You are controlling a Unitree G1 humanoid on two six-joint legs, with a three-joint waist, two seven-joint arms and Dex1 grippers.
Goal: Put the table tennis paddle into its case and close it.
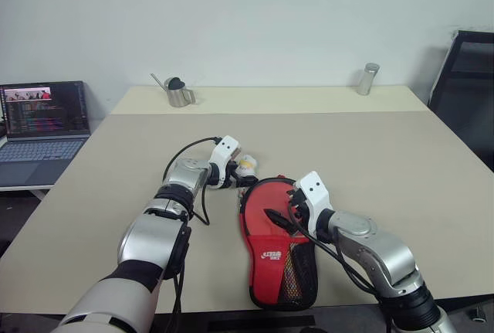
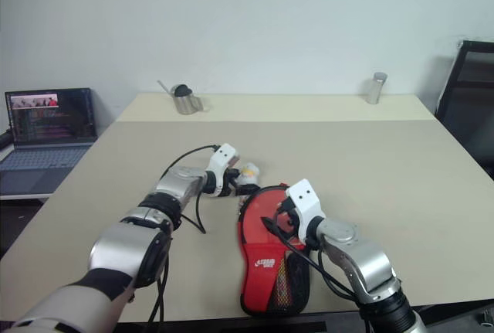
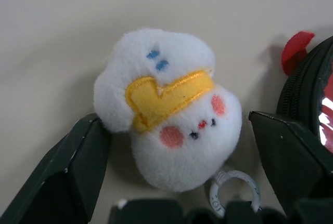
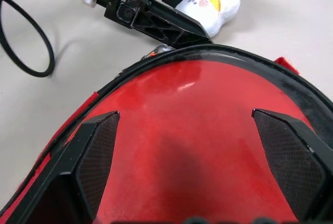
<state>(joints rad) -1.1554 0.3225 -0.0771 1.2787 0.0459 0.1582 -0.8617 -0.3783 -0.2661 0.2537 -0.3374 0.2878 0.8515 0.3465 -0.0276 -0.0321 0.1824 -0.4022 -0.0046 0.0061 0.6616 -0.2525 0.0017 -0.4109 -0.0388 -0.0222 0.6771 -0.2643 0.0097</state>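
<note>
Both grippers gape: left gripper [image 1: 245, 176] straddles a plush charm [image 3: 169, 107], right gripper [image 1: 279, 219] hovers over the case [image 1: 270, 259], its round end pointing away from the robot.

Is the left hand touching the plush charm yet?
Cannot tell. In the left wrist view the open left hand straddles the white plush charm; one finger meets its edge with no visible gap, the other stands clearly apart.

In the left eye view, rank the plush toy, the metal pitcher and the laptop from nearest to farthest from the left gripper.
1. Plush toy, right at the left gripper, between its open fingers.
2. Metal pitcher, at the table's far edge.
3. Laptop, off the table's left side.
</note>
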